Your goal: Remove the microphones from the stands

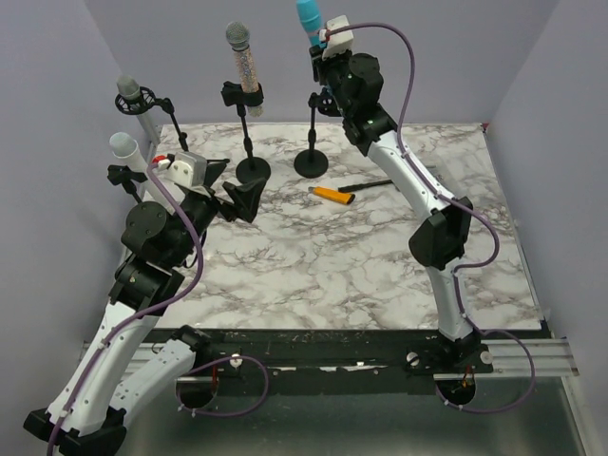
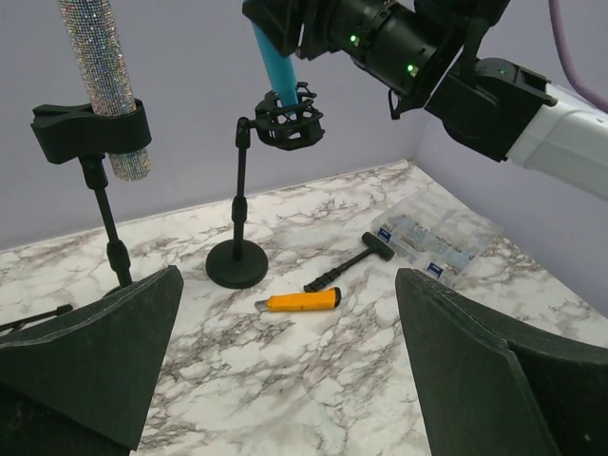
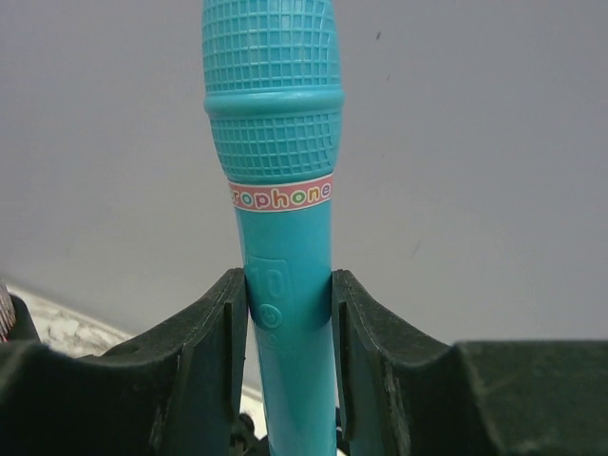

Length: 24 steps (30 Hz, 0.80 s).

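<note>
My right gripper [image 3: 288, 313] clamps the blue microphone [image 3: 274, 142], its lower end at the clip of the stand [image 2: 238, 204]; my left gripper [image 2: 285, 361] hangs, fingers apart.

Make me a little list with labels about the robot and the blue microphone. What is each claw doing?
blue microphone: upright, bottom end in the holder
stand: black, round base on the marble table
right claw: shut on the blue microphone
left claw: open, holding nothing
lying nearby: yellow knife, black hammer
job done: not yet
</note>
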Each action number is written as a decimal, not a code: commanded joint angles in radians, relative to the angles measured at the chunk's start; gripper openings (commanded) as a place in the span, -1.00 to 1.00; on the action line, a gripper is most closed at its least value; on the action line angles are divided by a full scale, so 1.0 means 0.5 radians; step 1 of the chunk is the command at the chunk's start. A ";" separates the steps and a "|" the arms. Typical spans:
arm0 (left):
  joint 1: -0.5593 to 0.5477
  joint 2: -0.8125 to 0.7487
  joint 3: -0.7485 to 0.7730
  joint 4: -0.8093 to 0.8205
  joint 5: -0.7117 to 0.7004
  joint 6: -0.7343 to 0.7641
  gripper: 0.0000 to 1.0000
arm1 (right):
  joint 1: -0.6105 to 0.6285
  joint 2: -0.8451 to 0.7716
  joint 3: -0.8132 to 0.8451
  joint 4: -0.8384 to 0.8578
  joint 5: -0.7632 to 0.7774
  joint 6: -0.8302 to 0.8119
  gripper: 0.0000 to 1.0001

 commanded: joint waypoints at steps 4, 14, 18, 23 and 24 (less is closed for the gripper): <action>-0.023 0.017 -0.014 0.005 -0.043 0.019 0.97 | 0.018 -0.127 0.142 0.146 0.122 0.062 -0.98; -0.029 0.051 0.000 0.001 0.018 -0.025 0.97 | 0.018 -1.028 -0.966 0.235 0.365 0.491 -0.99; -0.036 0.055 0.005 0.001 0.046 -0.050 0.97 | 0.018 -1.416 -1.499 0.270 0.490 0.657 -0.99; -0.049 0.053 0.014 -0.015 0.036 -0.058 0.97 | 0.016 -1.821 -2.111 0.252 0.810 0.990 -0.98; -0.053 0.048 0.017 -0.018 0.025 -0.059 0.97 | 0.018 -1.888 -2.236 0.230 0.851 1.054 -0.98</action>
